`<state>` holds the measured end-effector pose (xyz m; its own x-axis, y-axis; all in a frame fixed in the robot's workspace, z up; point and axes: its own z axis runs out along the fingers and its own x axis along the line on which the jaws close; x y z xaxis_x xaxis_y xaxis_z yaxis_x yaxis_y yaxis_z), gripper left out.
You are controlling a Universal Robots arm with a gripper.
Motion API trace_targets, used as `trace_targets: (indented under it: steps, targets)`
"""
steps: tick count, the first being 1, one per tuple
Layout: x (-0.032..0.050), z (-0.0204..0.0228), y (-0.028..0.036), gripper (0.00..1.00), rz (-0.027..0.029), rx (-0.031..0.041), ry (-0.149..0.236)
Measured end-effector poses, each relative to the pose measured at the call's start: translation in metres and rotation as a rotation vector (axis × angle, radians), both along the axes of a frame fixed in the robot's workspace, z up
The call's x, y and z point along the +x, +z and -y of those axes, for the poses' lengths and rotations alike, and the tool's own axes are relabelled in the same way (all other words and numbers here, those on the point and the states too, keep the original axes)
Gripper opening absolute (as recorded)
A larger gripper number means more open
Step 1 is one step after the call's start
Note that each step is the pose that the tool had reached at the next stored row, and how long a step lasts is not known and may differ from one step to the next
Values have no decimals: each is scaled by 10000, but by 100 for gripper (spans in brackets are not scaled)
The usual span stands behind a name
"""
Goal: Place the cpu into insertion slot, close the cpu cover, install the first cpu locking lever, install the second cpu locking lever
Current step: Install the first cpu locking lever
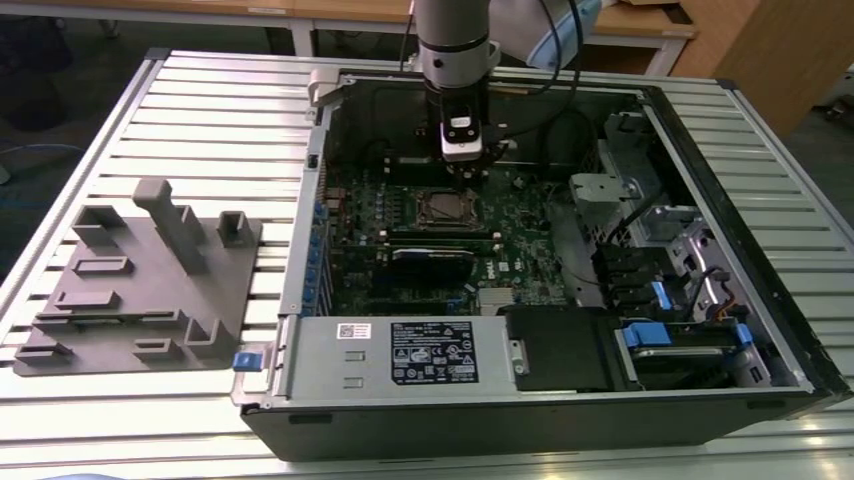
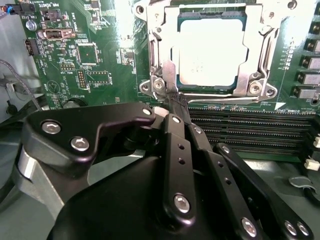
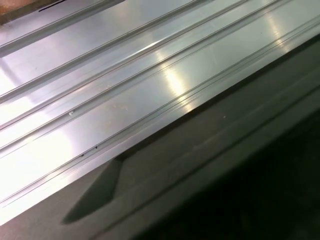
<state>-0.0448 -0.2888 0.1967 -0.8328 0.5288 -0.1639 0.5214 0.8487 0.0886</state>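
The cpu (image 2: 210, 47), a dull silver square, lies flat in the insertion slot (image 2: 210, 87) on the green board. The cpu cover (image 2: 256, 65), a silver frame, lies down around the chip. My gripper (image 2: 173, 100) reaches to the cover's corner beside a screw (image 2: 157, 85), and its black fingers (image 2: 176, 131) are pressed together with nothing seen between them. In the exterior view the gripper (image 1: 465, 172) hangs straight down inside the open computer case, just behind the slot (image 1: 446, 207).
Long black memory slots (image 2: 250, 131) run beside the socket. A black card (image 1: 434, 255), the power supply (image 1: 400, 350) and the drive bays (image 1: 667, 300) crowd the case. A grey fixture block (image 1: 134, 280) stands on the ribbed metal table (image 3: 125, 75) at the exterior view's left.
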Motion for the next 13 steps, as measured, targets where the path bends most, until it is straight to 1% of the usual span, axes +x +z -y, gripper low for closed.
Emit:
trace_targets:
  steps: [3,8,13]
  targets:
    - [1,-1,14,11,-9,2,1]
    - [0,4,8,11,-11,-6,1]
    - [0,6,5,11,-4,5,1]
